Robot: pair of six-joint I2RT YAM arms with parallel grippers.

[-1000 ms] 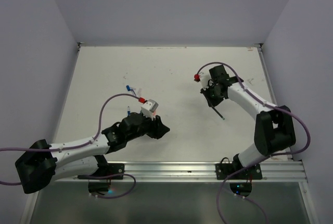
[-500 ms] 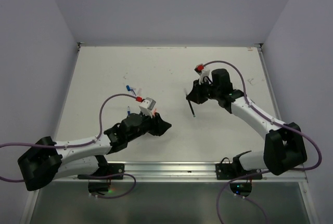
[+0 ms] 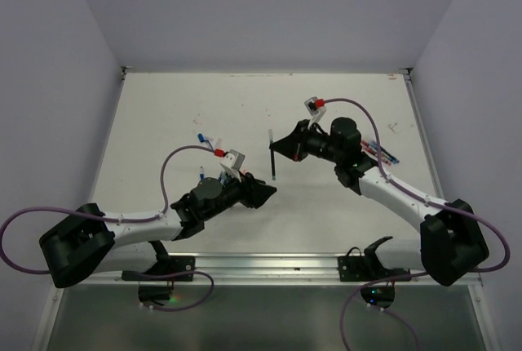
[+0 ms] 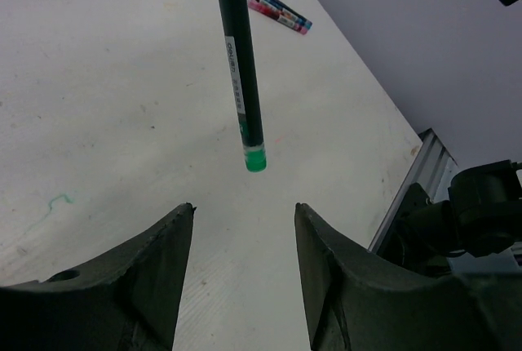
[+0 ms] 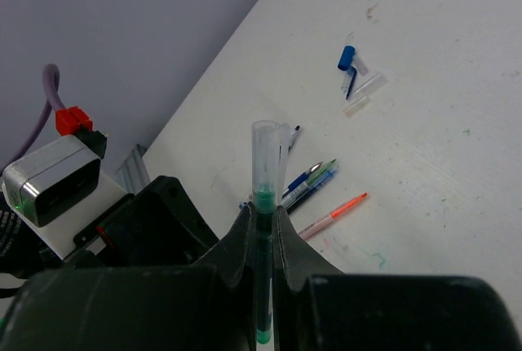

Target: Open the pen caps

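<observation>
My right gripper (image 5: 263,219) clamps the green pen (image 4: 242,82), its end poised over my part-open, empty left gripper (image 4: 245,228) at frame bottom, evidently for uncapping.

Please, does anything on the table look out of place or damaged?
Nothing looks damaged. A blue cap and some clear pieces lie loose on the table, apart from the small heap of pens. The white surface also carries faint ink marks.

On the dark green pen (image 4: 242,65) I see a white strip (image 4: 236,73) whose first word seems to read "deli". I cannot read its finer print.
</observation>
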